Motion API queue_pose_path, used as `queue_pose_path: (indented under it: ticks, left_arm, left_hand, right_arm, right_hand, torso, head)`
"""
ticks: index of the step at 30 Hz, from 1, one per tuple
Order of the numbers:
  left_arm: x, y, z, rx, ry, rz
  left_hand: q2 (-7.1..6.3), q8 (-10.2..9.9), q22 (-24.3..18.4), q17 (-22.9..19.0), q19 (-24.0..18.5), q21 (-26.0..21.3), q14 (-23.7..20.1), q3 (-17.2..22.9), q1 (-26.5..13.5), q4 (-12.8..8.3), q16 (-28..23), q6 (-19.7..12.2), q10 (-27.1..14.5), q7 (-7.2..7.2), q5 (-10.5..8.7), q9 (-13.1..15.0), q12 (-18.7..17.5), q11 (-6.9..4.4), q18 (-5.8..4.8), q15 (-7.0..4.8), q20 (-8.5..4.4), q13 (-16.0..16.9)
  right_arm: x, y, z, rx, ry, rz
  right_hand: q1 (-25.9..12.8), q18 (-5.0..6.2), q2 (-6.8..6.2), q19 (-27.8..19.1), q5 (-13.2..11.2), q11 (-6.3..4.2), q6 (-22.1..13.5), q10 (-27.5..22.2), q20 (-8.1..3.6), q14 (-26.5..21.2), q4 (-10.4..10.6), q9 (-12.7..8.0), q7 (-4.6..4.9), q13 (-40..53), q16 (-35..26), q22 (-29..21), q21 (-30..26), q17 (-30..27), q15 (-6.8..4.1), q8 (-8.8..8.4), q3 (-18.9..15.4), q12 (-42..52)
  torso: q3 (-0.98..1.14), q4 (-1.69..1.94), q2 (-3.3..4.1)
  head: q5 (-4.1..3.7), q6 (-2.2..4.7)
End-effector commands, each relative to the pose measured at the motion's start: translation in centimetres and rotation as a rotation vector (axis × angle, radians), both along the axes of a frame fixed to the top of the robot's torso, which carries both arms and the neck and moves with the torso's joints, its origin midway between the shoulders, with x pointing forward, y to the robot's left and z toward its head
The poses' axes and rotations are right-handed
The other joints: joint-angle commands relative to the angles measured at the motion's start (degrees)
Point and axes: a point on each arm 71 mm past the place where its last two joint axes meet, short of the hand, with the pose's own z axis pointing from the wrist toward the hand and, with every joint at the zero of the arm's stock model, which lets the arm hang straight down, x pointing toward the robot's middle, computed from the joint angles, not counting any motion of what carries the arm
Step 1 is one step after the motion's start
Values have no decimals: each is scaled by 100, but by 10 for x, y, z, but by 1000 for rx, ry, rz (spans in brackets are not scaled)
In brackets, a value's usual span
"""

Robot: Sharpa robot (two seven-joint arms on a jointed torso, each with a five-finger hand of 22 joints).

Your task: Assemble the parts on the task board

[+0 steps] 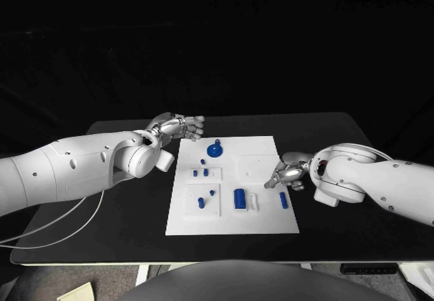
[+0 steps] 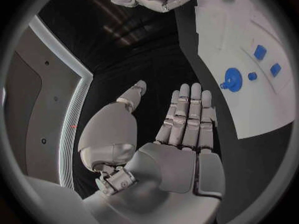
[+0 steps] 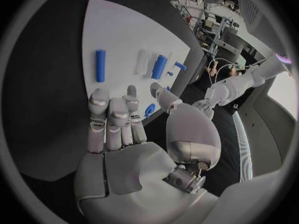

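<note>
The white task board (image 1: pixel 258 147) lies in the middle of the black table. On it are a round blue part (image 1: pixel 214 150) near the far edge, several small blue pegs (image 1: pixel 204 162), a thick blue cylinder (image 1: pixel 239 198), a white piece (image 1: pixel 255 201) and a slim blue bar (image 1: pixel 283 199). My left hand (image 1: pixel 181 127) hovers off the board's far left corner, fingers straight and apart, holding nothing (image 2: pixel 187 119). My right hand (image 1: pixel 288 174) is at the board's right edge, just beyond the blue bar (image 3: pixel 100 65), and its palm (image 3: pixel 118 129) is empty.
Black table (image 1: pixel 344 138) extends around the board on all sides. Two raised white squares sit on the board, one (image 1: pixel 253 168) bare, one (image 1: pixel 202 207) with pegs. A white cable (image 1: pixel 54 229) trails over the table's near left.
</note>
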Motion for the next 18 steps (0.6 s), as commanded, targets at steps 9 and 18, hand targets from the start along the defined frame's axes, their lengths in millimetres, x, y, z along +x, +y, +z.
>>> queue_pose_path:
  ticks: [9,18]
  left_arm:
    - [0,-4,1,-11,-7,-20]
    - [0,-4,1,-12,-6,-23]
  left_hand:
    - [46,35,11,13,12,-36,36,-6,-6,-39,-26,-25,-17,3,10,-8,10,-3,70,7,25,-5]
    - [50,35,14,19,17,-37,41,-8,-10,-40,-29,-28,-18,3,9,-10,9,-3,71,5,23,-6]
  right_arm:
    - [8,-36,2,-72,-26,-74]
    - [-1,-41,-9,-141,-14,-54]
  right_hand:
    - [153,203,-61,20,-10,0,132,61,-15,34,-33,121,-46,51,-28,26,5,12,-14,114,87,113]
    - [133,203,-85,24,-18,-10,143,86,-3,35,2,162,-56,58,-28,27,7,13,-23,137,89,129]
  torso:
    - [5,-2,5]
    - [1,4,5]
  head:
    - [-123,29]
    - [-156,40]
